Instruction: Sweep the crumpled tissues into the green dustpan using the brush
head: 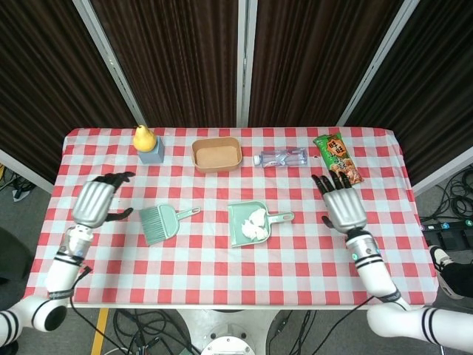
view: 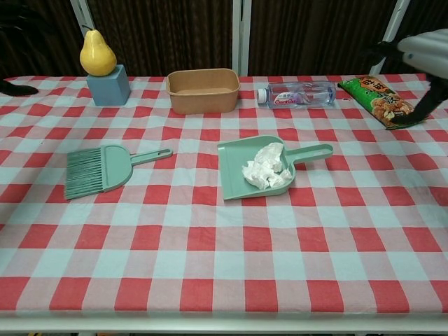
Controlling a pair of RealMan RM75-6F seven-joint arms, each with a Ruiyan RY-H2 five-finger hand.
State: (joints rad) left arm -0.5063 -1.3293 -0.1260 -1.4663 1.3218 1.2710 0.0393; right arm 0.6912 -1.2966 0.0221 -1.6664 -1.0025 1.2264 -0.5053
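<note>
— From overhead, is it done?
— Looks so. The tissues (head: 254, 224) lie in the one dustpan (head: 244, 216), the one brush (head: 159, 222) left of it; the left robot hand (head: 94, 204) and right robot hand (head: 344, 206) are empty, spread.
— And chest height?
— Tissues piled in the dustpan, perhaps two; hard to count.

Matt plastic dustpan (view: 238, 171); crumpled (paper) tissues (view: 266, 166).

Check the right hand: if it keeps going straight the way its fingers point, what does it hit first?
Probably the snack packet. The right hand is open, fingertips aimed at the table's far edge and almost at the packet; height over it is unclear.
</note>
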